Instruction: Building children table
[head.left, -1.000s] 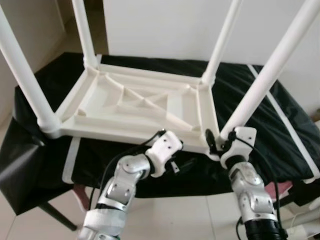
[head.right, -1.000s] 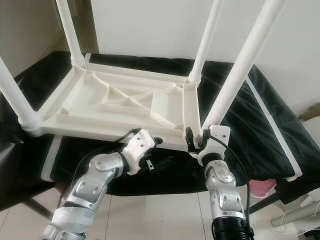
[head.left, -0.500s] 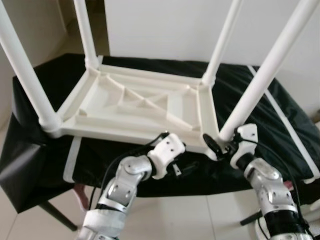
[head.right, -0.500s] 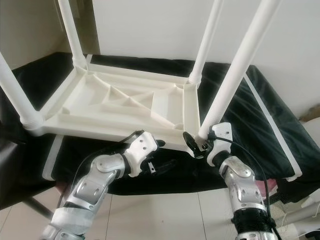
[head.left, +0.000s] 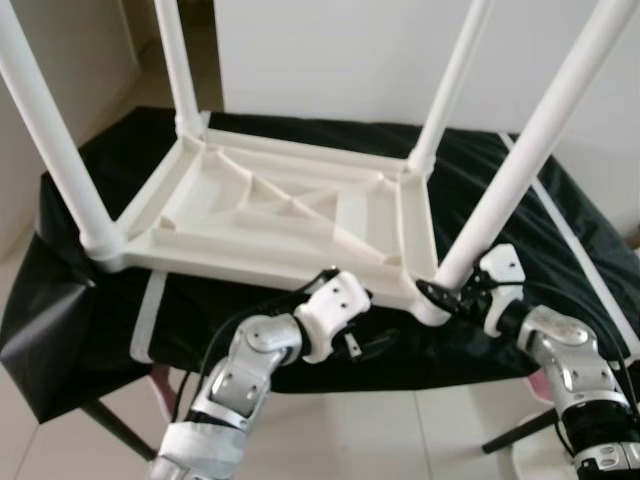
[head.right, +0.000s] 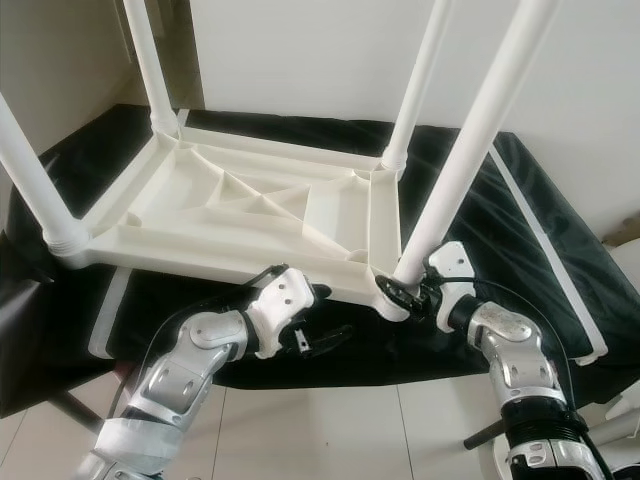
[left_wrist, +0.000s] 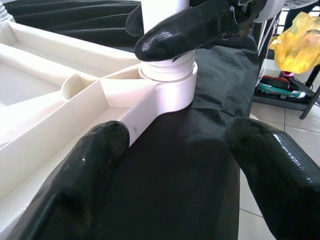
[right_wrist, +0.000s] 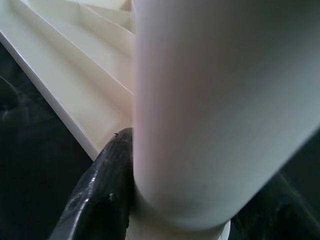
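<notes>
My right gripper (head.right: 408, 292) is clamped around the base of the near right leg (head.right: 478, 130) of the children's table (head.left: 290, 215), its black fingers (right_wrist: 102, 195) pressed against the white tube just above the round socket (left_wrist: 167, 87) where the leg meets the frame. From the right wrist the leg is a pale column with one finger tight against it. From the left wrist I see another black finger lying across the leg just above the collar.

My left gripper (head.left: 360, 345) hangs below the table's near edge, just beside that same corner, fingers (left_wrist: 95, 175) spread wide and holding nothing — black cloth shows between them.

The table lies upside down on a bench draped in black cloth (head.left: 250, 320), its ribbed white underside facing up. All four legs stand up from the corners: the near left leg (head.left: 55, 150) at the bench's left edge, the far left leg (head.left: 175, 65) and far right leg (head.left: 450, 85) toward the bench's far edge and the white wall (head.left: 330, 55).

Past the bench's right edge — seen from the left wrist — something yellow (left_wrist: 300, 42) sits above a low dark rack (left_wrist: 282, 90) on the tiled floor (head.left: 330, 430).
</notes>
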